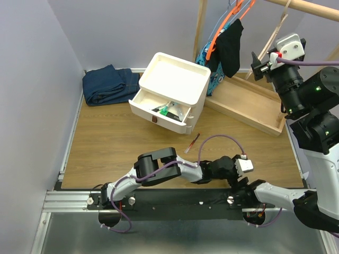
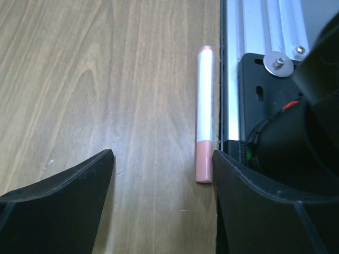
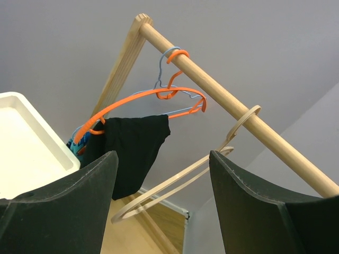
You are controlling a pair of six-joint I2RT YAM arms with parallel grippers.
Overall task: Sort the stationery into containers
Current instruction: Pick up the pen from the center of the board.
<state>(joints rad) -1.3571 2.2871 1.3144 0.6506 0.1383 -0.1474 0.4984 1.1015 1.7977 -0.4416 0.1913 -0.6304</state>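
While the left end effector (image 2: 161,185) hangs low over the near right part of the tabletop (image 2: 79,79) with its jaws spread wide and nothing between them, a slim white marker with a pink cap (image 2: 204,114) lies flat just beside the metal rail (image 2: 233,63) at the tabletop's near edge. Its long axis runs along that rail, cap toward the right-hand finger. A red pen (image 1: 192,143) lies diagonally mid-table, near the white drawer stack (image 1: 169,90), whose top drawer stands open with items inside. The right end effector (image 3: 161,206) is raised, wide open and empty, facing the wooden clothes rail (image 3: 233,106).
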